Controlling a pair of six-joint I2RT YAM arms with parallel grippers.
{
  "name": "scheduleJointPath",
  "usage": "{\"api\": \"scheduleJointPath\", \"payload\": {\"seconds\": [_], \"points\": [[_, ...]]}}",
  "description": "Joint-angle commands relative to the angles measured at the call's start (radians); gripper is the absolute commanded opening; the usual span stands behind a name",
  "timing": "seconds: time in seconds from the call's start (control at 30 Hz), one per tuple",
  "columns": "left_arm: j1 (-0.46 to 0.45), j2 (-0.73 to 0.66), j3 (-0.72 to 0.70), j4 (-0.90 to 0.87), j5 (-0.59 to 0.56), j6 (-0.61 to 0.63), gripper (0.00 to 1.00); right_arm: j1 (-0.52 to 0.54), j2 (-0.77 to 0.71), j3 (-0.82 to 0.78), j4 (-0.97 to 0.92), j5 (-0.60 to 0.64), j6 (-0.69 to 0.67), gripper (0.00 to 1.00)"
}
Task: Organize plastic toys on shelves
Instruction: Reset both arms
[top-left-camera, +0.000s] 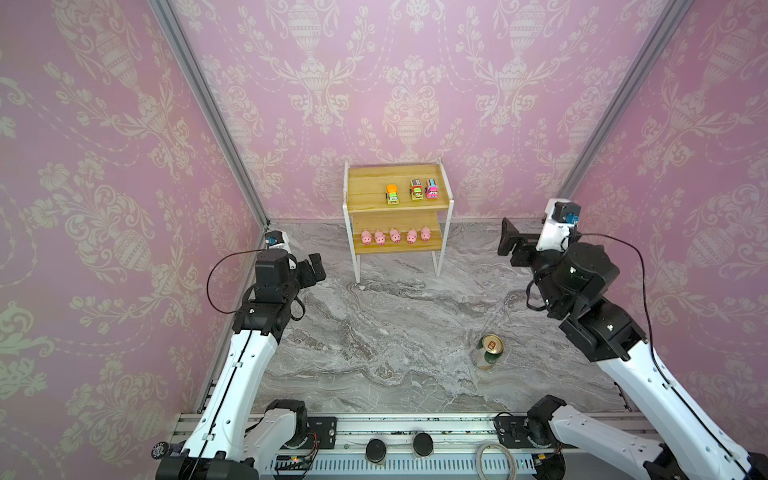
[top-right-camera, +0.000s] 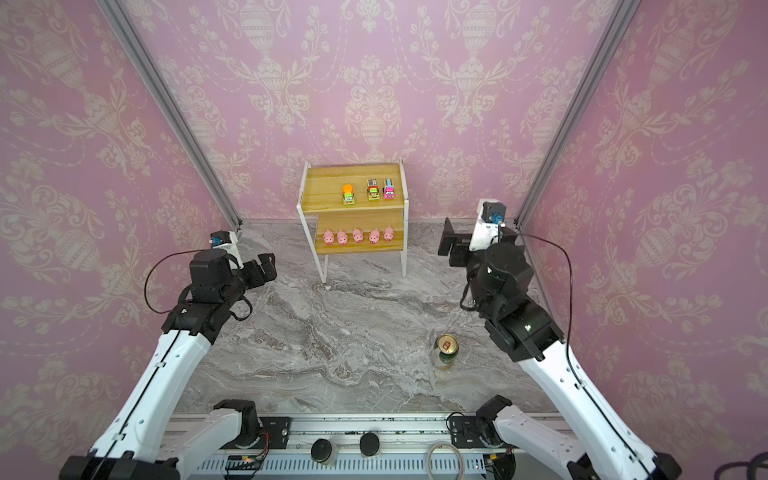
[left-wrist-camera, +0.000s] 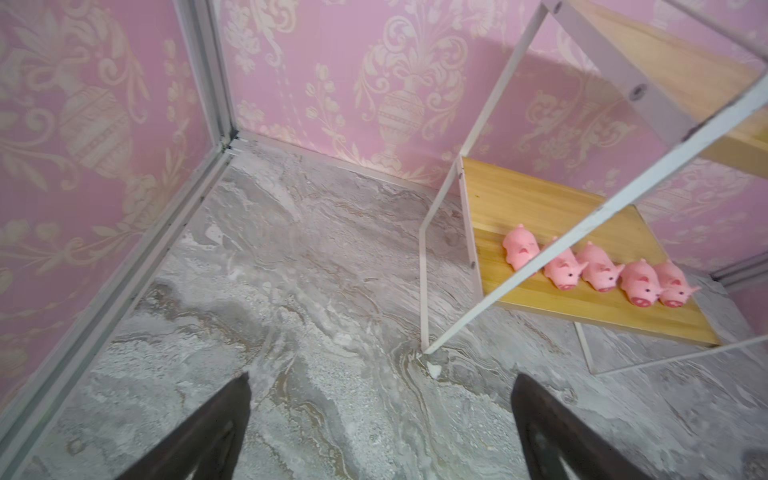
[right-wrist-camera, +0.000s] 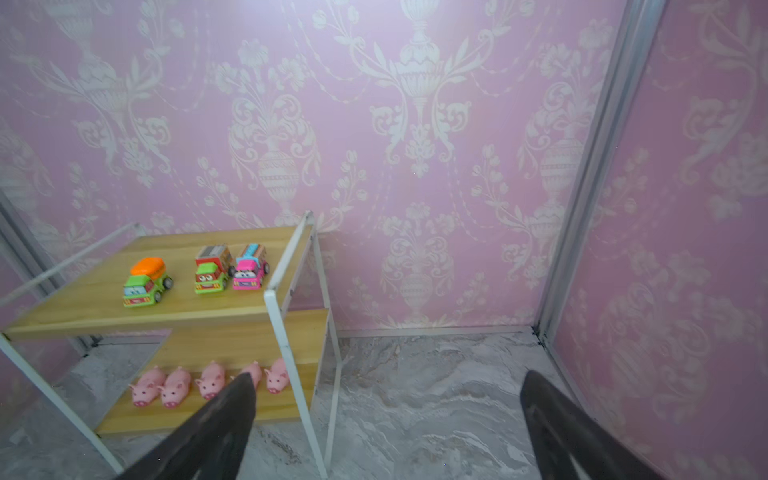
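I had the shelves (top-right-camera: 320, 195) at the far middle of the table (top-left-camera: 395, 332), back against the far wall. The top board (top-left-camera: 368, 187) carried all 3 trucks, cabs facing near. The orange-green truck (top-left-camera: 392, 194) sat alone approx. mid-board. The brown-green truck (top-left-camera: 416, 189) and pink-blue truck (top-left-camera: 432, 188) stood side by side to its right, just beside each other; I couldn't tell whether they touched. The lower board (top-left-camera: 415, 248) held the 5 pigs (top-left-camera: 395, 235) in one left-to-right row, close together, snouts toward the near edge.

The L gripper (left-wrist-camera: 382, 377) hung left of the shelves and nearer than them, above the table. Its fingers (left-wrist-camera: 216, 428) were spread wide w/ nothing between them; only bare marble showed in the gap. The R gripper (right-wrist-camera: 387, 375) hung right of the shelves, also above the table, spread just as wide and empty. In the R wrist view one finger overlapped the pig row, but in both top views that gripper was well apart from the rack, touching nothing.

A green-gold can (top-left-camera: 488, 351) stood on the near-right part of the table, well apart from the shelves and from both grippers.
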Motion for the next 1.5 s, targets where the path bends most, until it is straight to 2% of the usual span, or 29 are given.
{"api": "scheduleJointPath", "payload": {"seconds": [0.0, 0.13, 0.23, 0.37, 0.53, 0.6, 0.73, 0.93, 0.97, 1.03, 1.07, 1.1, 1.17, 1.23, 1.33, 1.4, 1.47], "points": [[0.014, -0.007, -0.126, 0.087, -0.180, 0.046, 0.99, -0.006, -0.126, -0.252, 0.045, 0.064, -0.025, 1.00], [0.015, 0.005, -0.312, 0.275, -0.179, 0.095, 0.99, -0.012, -0.298, -0.557, 0.147, 0.098, -0.044, 1.00], [0.017, 0.053, -0.405, 0.428, -0.178, 0.158, 0.99, -0.045, -0.329, -0.709, 0.245, 0.101, -0.056, 1.00], [0.034, 0.176, -0.446, 0.556, -0.153, 0.209, 0.99, -0.115, -0.264, -0.849, 0.406, 0.005, -0.043, 1.00], [0.057, 0.314, -0.499, 0.763, -0.097, 0.219, 0.99, -0.228, -0.052, -0.964, 0.717, -0.169, -0.055, 1.00], [0.061, 0.352, -0.527, 0.865, -0.109, 0.211, 0.99, -0.247, 0.012, -0.942, 0.737, -0.201, -0.060, 1.00], [0.063, 0.443, -0.515, 0.992, -0.063, 0.257, 0.99, -0.325, 0.193, -0.958, 0.978, -0.264, -0.061, 1.00], [0.061, 0.669, -0.578, 1.393, -0.020, 0.308, 0.99, -0.455, 0.429, -0.891, 1.178, -0.398, -0.049, 1.00], [0.061, 0.667, -0.579, 1.391, -0.030, 0.303, 0.99, -0.474, 0.440, -0.874, 1.159, -0.431, -0.026, 1.00], [0.063, 0.637, -0.549, 1.273, -0.056, 0.282, 0.99, -0.486, 0.449, -0.833, 1.086, -0.471, -0.017, 1.00], [0.063, 0.644, -0.551, 1.294, -0.045, 0.287, 0.99, -0.489, 0.463, -0.829, 1.097, -0.476, -0.009, 1.00], [0.063, 0.664, -0.560, 1.349, -0.043, 0.301, 0.99, -0.489, 0.496, -0.835, 1.138, -0.488, -0.004, 1.00], [0.063, 0.649, -0.552, 1.301, -0.043, 0.294, 0.99, -0.488, 0.602, -0.858, 1.294, -0.507, -0.002, 1.00], [0.063, 0.661, -0.559, 1.337, -0.043, 0.297, 0.99, -0.490, 0.738, -0.865, 1.477, -0.514, -0.002, 1.00], [0.063, 0.656, -0.555, 1.320, -0.043, 0.297, 0.99, -0.506, 0.634, -0.802, 1.186, -0.509, 0.022, 1.00], [0.063, 0.661, -0.555, 1.329, -0.044, 0.299, 0.99, -0.506, 0.688, -0.767, 1.208, -0.547, 0.012, 1.00], [0.063, 0.661, -0.557, 1.332, -0.043, 0.299, 0.99, -0.505, 0.675, -0.715, 1.087, -0.552, 0.005, 1.00]]}}
